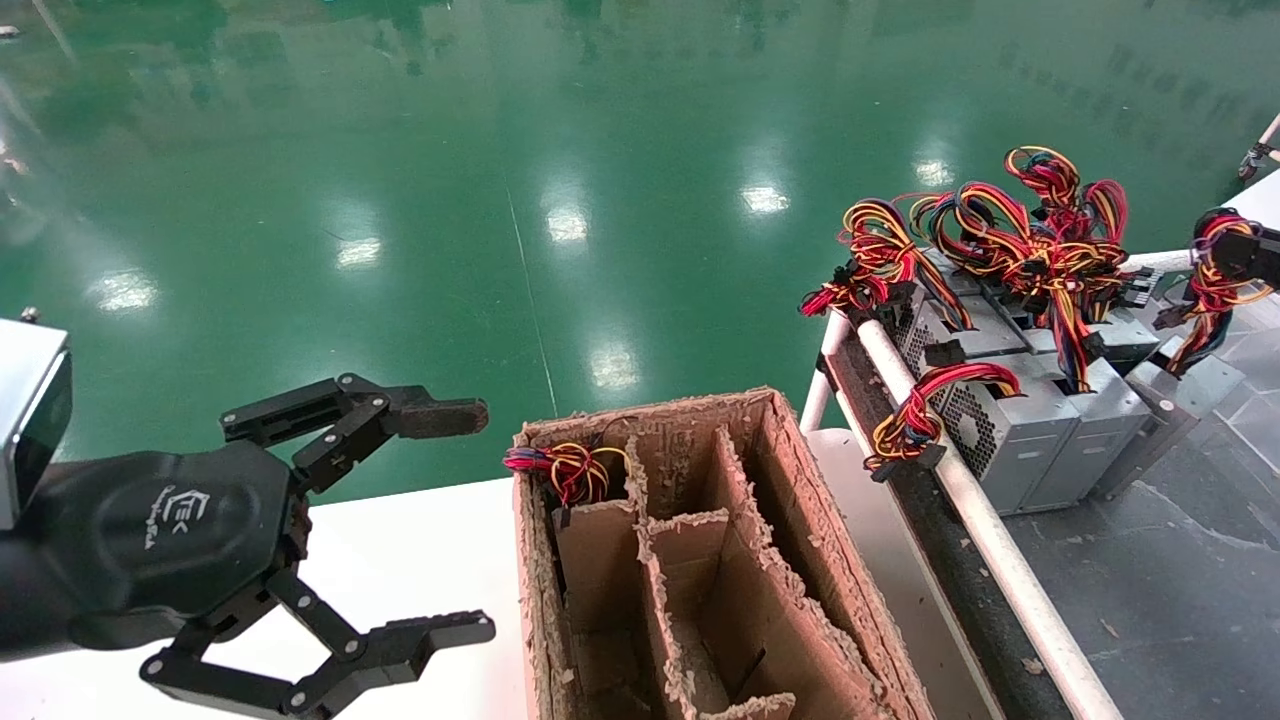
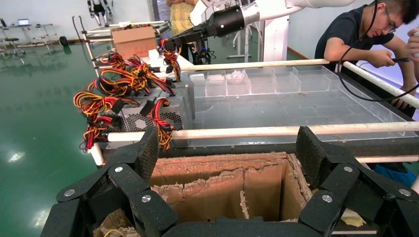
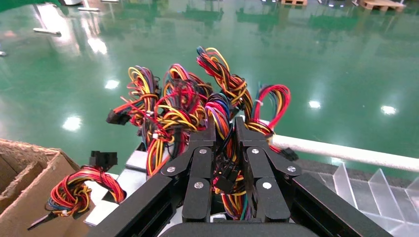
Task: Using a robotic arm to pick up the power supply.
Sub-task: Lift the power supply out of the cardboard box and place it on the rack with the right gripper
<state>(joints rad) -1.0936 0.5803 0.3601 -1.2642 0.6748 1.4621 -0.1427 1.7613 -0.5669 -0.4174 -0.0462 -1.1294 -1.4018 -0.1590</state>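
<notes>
My right gripper (image 3: 225, 123) is shut on the knotted red, yellow, blue and black wire bundle (image 3: 220, 106) of the power supply. In the head view that gripper (image 1: 1245, 250) sits at the far right edge. The bundle (image 1: 1212, 275) hangs from it, and the power supply's grey metal box (image 1: 1190, 395) lies tilted below. I cannot tell whether the box is clear of the surface. My left gripper (image 1: 487, 520) stands open and empty at the lower left, beside the cardboard box (image 1: 650, 415). From the left wrist, my left gripper (image 2: 228, 148) faces that box (image 2: 222, 182).
Several more grey power supplies (image 1: 1030, 420) with wire loops stand behind a white rail (image 1: 990, 540). One wire bundle (image 1: 570, 470) sits in a compartment of the cardboard box. A clear divided tray (image 2: 276, 84) and a seated person (image 2: 365, 34) lie beyond.
</notes>
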